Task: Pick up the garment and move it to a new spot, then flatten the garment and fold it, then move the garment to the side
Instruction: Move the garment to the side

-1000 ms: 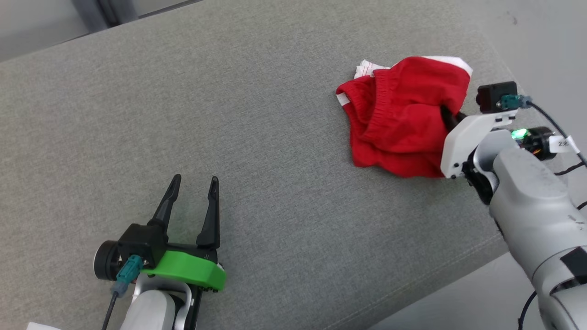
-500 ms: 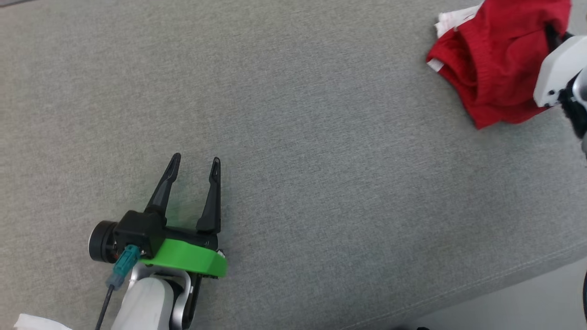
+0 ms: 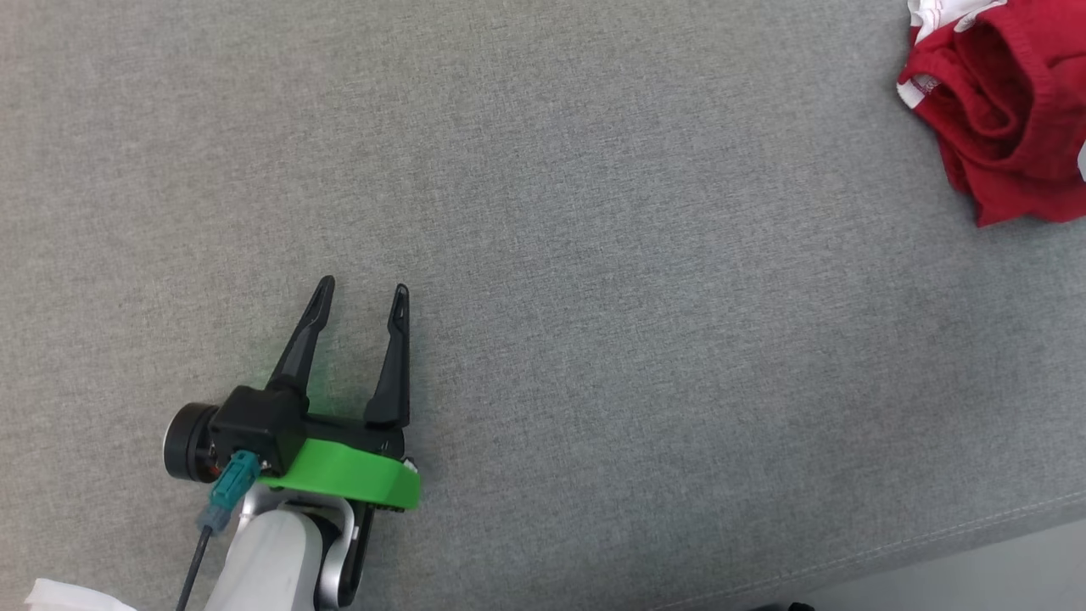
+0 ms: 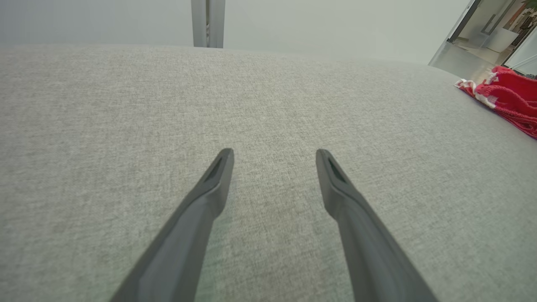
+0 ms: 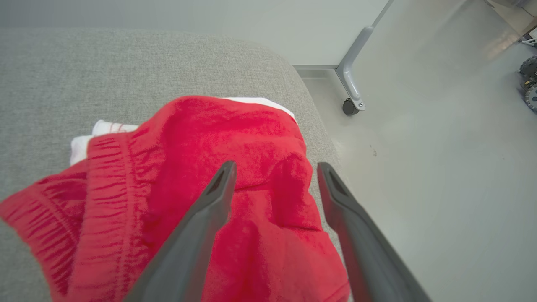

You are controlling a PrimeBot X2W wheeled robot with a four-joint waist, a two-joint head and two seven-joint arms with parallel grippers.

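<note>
found right gripper (image 5: pixel 275 165) spread wide over the red garment (image 5: pixel 251 126), clasping nothing; found left gripper (image 3: pixel 363 285) equally splayed above grey cushion (image 3: pixel 594 255), garment well to its right.

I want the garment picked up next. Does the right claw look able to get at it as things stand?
Likely yes: the right claw is open directly over the folded garment, its fingers pointing at the cloth with nothing between.

Garment (image 3: pixel 1010 110): red knit cloth with white trim and a gathered, ribbed band. It is loosely folded into a compact, layered bundle. It lies on the grey fabric surface (image 3: pixel 543 255), close to a rounded corner and near the edge.
</note>
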